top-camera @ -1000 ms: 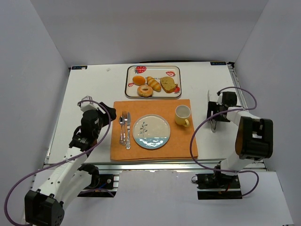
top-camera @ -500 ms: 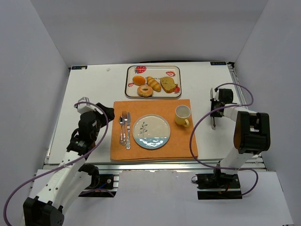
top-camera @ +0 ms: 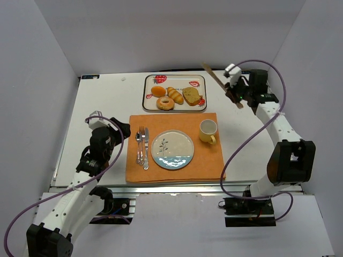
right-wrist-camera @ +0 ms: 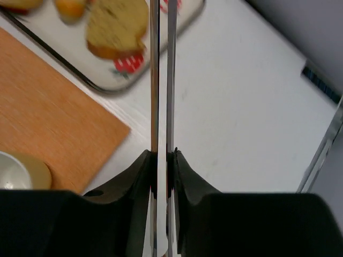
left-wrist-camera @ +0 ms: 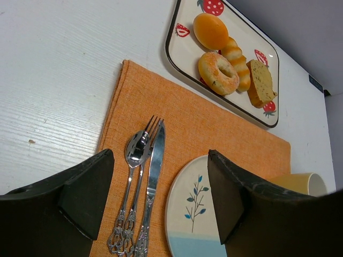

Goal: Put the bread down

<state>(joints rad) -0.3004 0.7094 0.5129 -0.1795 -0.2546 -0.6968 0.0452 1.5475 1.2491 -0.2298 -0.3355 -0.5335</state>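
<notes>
The bread lies on a strawberry-print tray (top-camera: 174, 76) at the back: an orange roll (top-camera: 158, 91) (left-wrist-camera: 210, 30) and a ring bagel (top-camera: 165, 103) (left-wrist-camera: 218, 73). My right gripper (top-camera: 233, 94) (right-wrist-camera: 162, 155) is shut on metal tongs (top-camera: 216, 76) (right-wrist-camera: 161, 64), held in the air just right of the tray with the blades pointing toward it. My left gripper (top-camera: 123, 128) (left-wrist-camera: 161, 158) stands open and holds nothing, high by the left edge of the orange placemat (top-camera: 177, 122).
A striped pastry (top-camera: 175, 95) and a bread slice (top-camera: 191, 96) share the tray. On the placemat are a leaf-print plate (top-camera: 172, 150) (left-wrist-camera: 193, 209), a yellow cup (top-camera: 208, 130), and a fork, spoon and knife (top-camera: 142, 147) (left-wrist-camera: 142, 176). White walls enclose the table.
My right gripper closed on the tongs at the table's right side, lifted them and swung back toward the tray. The left arm has barely shifted.
</notes>
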